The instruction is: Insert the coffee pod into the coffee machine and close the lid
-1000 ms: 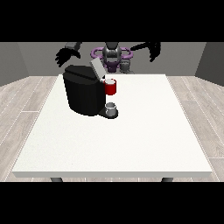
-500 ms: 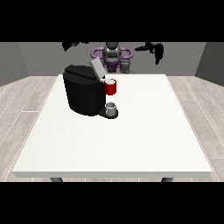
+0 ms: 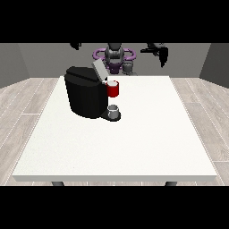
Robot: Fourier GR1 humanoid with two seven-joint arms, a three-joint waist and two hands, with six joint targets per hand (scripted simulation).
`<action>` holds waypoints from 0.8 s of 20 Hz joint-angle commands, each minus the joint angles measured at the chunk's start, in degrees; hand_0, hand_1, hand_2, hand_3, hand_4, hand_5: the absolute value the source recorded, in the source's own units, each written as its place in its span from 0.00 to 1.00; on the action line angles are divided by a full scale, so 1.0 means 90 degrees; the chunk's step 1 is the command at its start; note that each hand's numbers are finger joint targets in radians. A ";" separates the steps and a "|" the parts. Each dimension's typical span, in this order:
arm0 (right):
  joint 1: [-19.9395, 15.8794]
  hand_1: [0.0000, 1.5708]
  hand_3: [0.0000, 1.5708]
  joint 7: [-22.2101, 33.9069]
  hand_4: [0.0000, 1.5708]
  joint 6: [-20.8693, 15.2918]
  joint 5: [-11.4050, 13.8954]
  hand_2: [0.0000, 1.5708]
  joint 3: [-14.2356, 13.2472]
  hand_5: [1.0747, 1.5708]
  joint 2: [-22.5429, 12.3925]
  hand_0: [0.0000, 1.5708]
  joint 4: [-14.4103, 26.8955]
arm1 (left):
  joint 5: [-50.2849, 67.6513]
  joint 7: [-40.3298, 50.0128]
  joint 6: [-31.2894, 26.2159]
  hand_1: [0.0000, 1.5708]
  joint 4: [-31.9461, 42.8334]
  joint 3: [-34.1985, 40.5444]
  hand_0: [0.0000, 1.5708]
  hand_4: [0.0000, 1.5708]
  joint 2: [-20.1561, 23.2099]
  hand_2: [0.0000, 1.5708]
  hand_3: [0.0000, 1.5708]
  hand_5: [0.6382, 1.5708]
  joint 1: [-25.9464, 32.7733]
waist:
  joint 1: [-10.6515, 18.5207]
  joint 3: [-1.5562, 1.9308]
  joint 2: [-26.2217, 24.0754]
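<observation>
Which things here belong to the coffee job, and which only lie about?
For the job: coffee machine; its open lid; red pod holder at the machine; robot hand at the view's right; robot hand at the view's left.
Only there: table; grey thing below it, not clearly the pod.

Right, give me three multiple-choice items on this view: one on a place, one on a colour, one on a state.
1. Where on the table does the coffee machine stand?
A. near edge, view's right
B. far half, view's left
C. dead centre

2. What colour is the thing at the machine's front?
A. red
B. green
C. blue

3. How is the machine's lid?
A. shut flat
C. missing
B. raised, tilted up

Key: 1 B, the machine sits left of the middle, towards the robot. 2 A, it shows red against the black body. 3 B, the grey flap slants up above the top.
</observation>
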 commanded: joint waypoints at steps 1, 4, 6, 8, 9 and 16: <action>-0.0217 0.00 0.00 -0.0155 0.10 0.0276 -0.0074 0.00 -0.0094 1.00 -0.0079 0.00 0.0062 | 0.0181 0.0088 0.0088 0.00 -0.0742 -0.0219 0.00 0.00 -0.0097 0.00 0.00 1.00 0.0491 | 0.0010 0.0000 0.0338; -0.0302 0.00 0.00 -0.0032 0.08 0.0186 0.0161 0.00 0.0071 1.00 0.0037 0.00 0.0269 | 0.0535 0.0604 0.0227 0.00 -0.1213 -0.0553 0.00 0.00 -0.0170 0.00 0.00 1.00 0.0743 | 0.0119 0.0000 0.0265; -0.0417 0.00 0.00 -0.0174 0.00 0.0224 0.0055 0.00 0.0063 1.00 0.0180 0.00 0.0268 | 0.0543 0.0382 0.0165 0.00 -0.1395 -0.0396 0.00 0.00 -0.0119 0.00 0.00 1.00 0.0865 | 0.0011 -0.0001 0.0570; -0.0700 0.00 0.00 -0.0092 0.00 0.0189 -0.0021 0.00 -0.0093 1.00 0.0162 0.00 0.0530 | 0.0759 0.0430 -0.0036 0.00 -0.1529 -0.0296 0.00 0.00 0.0181 0.00 0.00 1.00 0.0776 | 0.0186 -0.0001 0.0756; -0.0961 0.00 0.00 -0.0148 0.00 0.0159 -0.0038 0.00 -0.0313 1.00 0.0045 0.00 0.0770 | 0.0808 0.0856 -0.0010 0.00 -0.1827 -0.0531 0.00 0.00 -0.0056 0.00 0.00 1.00 0.0833 | 0.0333 0.0000 0.0746; -0.1144 0.00 0.00 -0.0544 0.00 0.0477 -0.0131 0.00 -0.0532 1.00 -0.0076 0.00 0.1523 | 0.0718 0.1173 0.0546 0.00 -0.2694 -0.0852 0.00 0.00 -0.0159 0.00 0.00 1.00 0.1027 | 0.0162 0.0001 0.1103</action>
